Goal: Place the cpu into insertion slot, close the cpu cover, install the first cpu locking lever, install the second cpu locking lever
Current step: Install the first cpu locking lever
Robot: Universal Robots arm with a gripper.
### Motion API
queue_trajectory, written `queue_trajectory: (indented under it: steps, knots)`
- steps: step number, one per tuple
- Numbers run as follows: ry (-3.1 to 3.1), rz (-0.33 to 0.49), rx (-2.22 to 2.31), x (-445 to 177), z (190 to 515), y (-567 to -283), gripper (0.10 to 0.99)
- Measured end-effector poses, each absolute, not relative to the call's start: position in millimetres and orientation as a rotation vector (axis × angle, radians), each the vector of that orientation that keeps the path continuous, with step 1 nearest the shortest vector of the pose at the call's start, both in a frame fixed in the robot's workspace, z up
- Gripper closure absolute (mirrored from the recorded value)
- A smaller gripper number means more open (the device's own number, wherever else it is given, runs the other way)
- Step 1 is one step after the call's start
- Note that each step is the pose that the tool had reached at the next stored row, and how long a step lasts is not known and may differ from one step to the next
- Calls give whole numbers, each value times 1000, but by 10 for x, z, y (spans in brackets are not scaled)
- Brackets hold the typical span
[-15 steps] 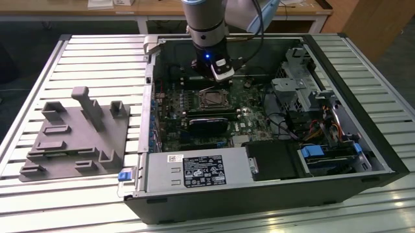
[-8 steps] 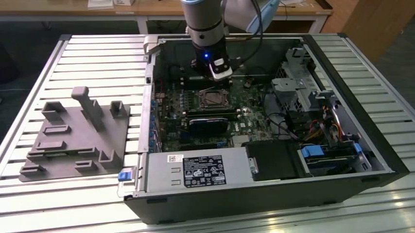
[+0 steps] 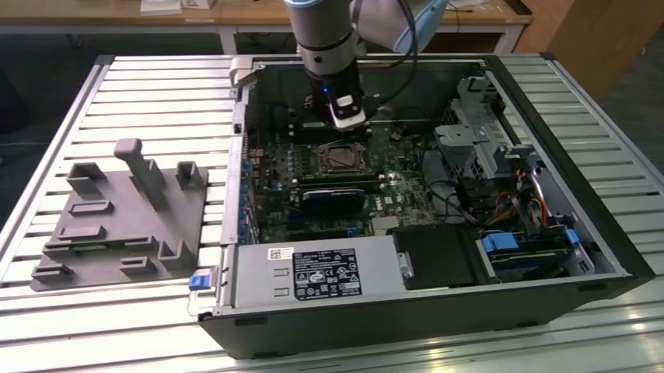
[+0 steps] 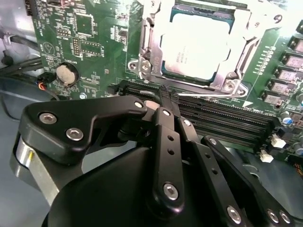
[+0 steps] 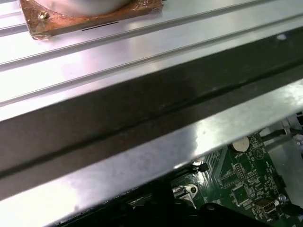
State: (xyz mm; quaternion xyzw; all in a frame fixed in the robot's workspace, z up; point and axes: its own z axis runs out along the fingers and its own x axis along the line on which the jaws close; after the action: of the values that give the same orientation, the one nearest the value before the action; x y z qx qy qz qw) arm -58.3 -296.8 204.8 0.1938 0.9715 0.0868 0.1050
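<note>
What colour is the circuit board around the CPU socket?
The circuit board is green, clearest in the second wrist view.

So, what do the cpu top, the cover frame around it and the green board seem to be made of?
The cpu: its top looks like metal with a dull, pale satin finish, since it takes a soft glare.
The cpu cover: probably stamped sheet metal, bright and silvery, with bent edges and sharp highlights.
The circuit board: likely a lacquered laminate, glossy green, carrying fine pale print and soldered parts.
</note>
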Motion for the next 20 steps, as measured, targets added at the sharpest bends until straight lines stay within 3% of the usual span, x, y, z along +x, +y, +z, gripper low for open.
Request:
queue_trajectory:
  steps: [20]
  knots:
    - [2823,237,718,-615,1963,-2921,980]
